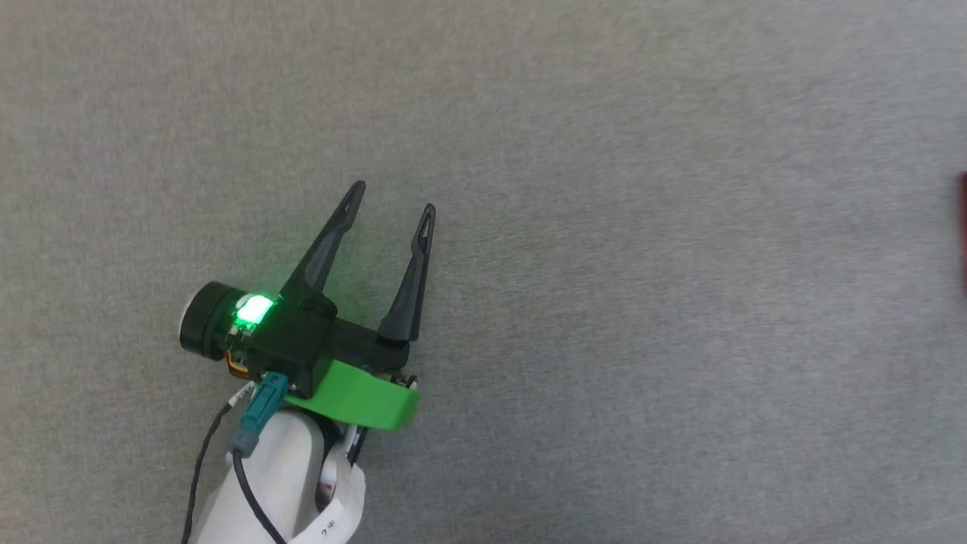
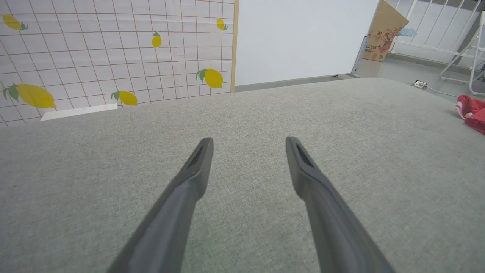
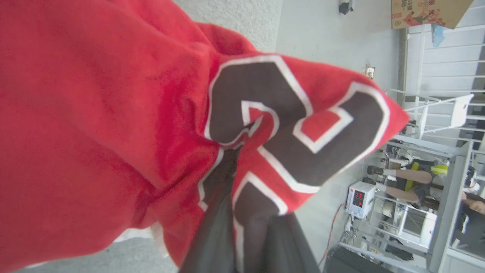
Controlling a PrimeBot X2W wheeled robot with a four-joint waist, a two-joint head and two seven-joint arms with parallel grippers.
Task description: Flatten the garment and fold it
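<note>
The garment [image 3: 94, 113] is red with a dark, white-outlined emblem [image 3: 288, 113], and it hangs bunched close in front of the right wrist camera. My right gripper [image 3: 233, 159] is shut on a fold of the garment at the emblem, with cloth covering its fingertips. A red edge of the garment [image 1: 962, 227] shows at the far right of the head view, and the left wrist view has it [image 2: 473, 113] at its right edge. My left gripper [image 1: 393, 196] [image 2: 248, 139] is open and holds nothing, low over the grey fabric surface [image 1: 604, 340], well to the left of the garment.
The grey surface [image 2: 246, 113] ends at a lemon-patterned tile wall [image 2: 113, 57] and a white panel [image 2: 303, 38]. A cardboard box [image 2: 382, 34] and a white rack [image 2: 466, 57] stand beyond the far right corner. A person's legs [image 3: 401, 178] and equipment shelves [image 3: 416, 216] are in the background.
</note>
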